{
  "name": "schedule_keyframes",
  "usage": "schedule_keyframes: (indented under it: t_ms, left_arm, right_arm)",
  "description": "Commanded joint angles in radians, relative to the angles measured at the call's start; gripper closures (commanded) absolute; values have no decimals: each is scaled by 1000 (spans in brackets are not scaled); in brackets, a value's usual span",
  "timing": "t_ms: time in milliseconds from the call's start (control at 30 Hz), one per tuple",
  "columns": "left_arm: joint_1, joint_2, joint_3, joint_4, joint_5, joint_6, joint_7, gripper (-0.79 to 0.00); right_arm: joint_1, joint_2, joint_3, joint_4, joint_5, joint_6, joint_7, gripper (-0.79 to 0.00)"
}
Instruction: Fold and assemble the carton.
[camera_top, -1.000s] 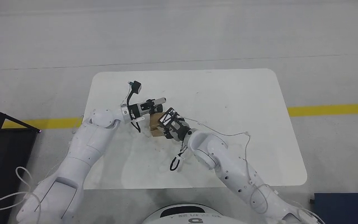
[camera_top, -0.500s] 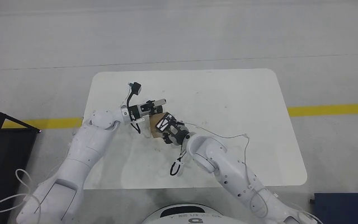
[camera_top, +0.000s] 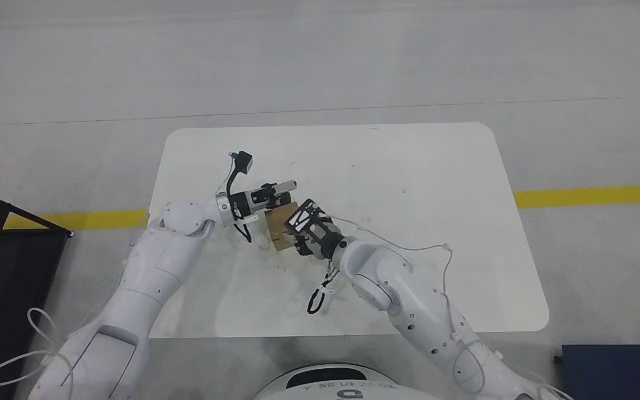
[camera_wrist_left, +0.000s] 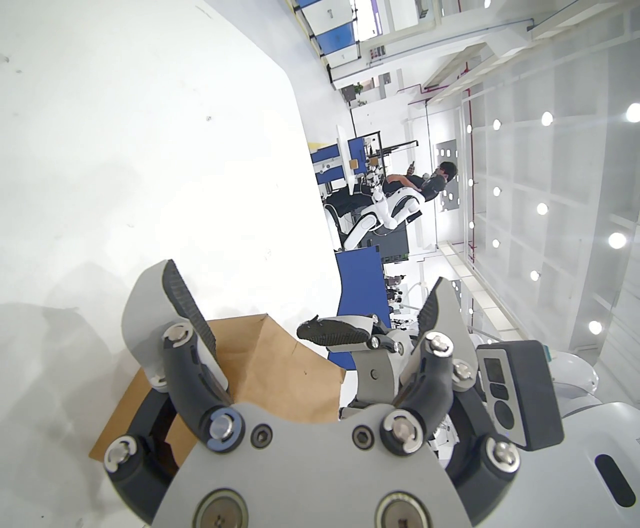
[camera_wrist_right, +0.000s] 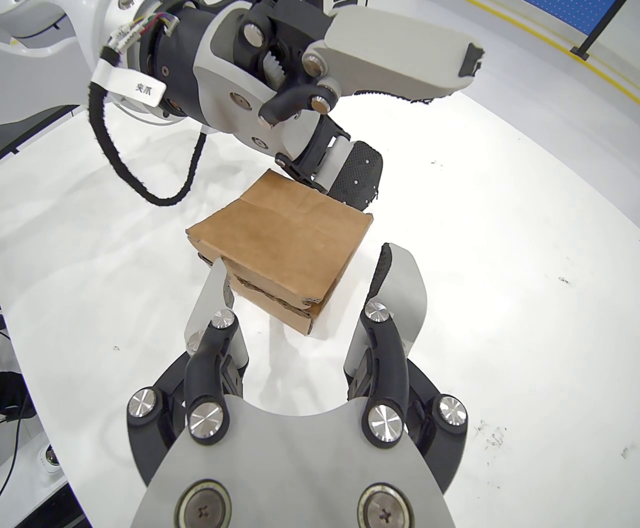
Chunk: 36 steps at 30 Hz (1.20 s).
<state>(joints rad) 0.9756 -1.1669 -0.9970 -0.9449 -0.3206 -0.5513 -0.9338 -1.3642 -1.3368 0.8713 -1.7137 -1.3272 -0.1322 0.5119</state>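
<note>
A small brown carton (camera_top: 277, 229) lies on the white table (camera_top: 420, 190), its top flap folded down (camera_wrist_right: 285, 235). My left gripper (camera_top: 281, 190) stands open at the carton's far side. One of its fingertips (camera_wrist_right: 357, 175) rests by the carton's far edge and the other finger (camera_wrist_right: 400, 55) is raised above it. The carton (camera_wrist_left: 280, 370) shows just beyond that gripper (camera_wrist_left: 305, 305). My right gripper (camera_wrist_right: 305, 280) is open at the carton's near corner, one finger (camera_wrist_right: 220, 285) against its side, the other (camera_wrist_right: 395, 275) apart from it. In the top view it (camera_top: 304, 224) sits right of the carton.
A black cable loop (camera_top: 320, 292) hangs from the right arm above the table. Bare tabletop lies right of and behind the carton. The table's left edge (camera_top: 160, 190) is close to the left arm. A dark stand (camera_top: 20, 250) is on the floor at the left.
The left gripper has come slightly nearer the carton. The right gripper has shifted and turned a little at the carton's side. The carton has barely moved.
</note>
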Motion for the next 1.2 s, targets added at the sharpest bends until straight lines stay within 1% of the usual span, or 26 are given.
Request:
schedule_keyframes:
  t_ms: [0, 200, 533, 667, 800, 967, 1033, 1167]
  left_arm:
    - [3, 1, -3, -3, 2, 1, 0, -785]
    - [7, 2, -9, -14, 11, 8, 0, -785]
    - [6, 1, -12, -16, 15, 15, -4, -785]
    - [5, 0, -12, -15, 16, 19, -6, -785]
    - [3, -1, -13, -13, 16, 20, -7, -785]
    - [1, -2, -13, -10, 17, 19, -9, -785]
    - [0, -3, -13, -8, 17, 22, -10, -785]
    - [1, -3, -13, -2, 18, 19, -11, -785]
  right_arm:
    - [2, -1, 0, 1, 2, 0, -2, -536]
    - [7, -2, -7, 7, -12, 2, 14, -566]
    - [12, -5, -15, 12, -31, 7, 32, -566]
    - [10, -4, -12, 8, -16, -16, 37, -588]
    - [3, 0, 15, 4, 47, -59, 25, -610]
    - [-15, 7, 57, -1, 111, -96, -5, -613]
    - [-25, 10, 73, -4, 123, -95, -20, -600]
    - [-37, 17, 80, -13, 57, -81, -27, -585]
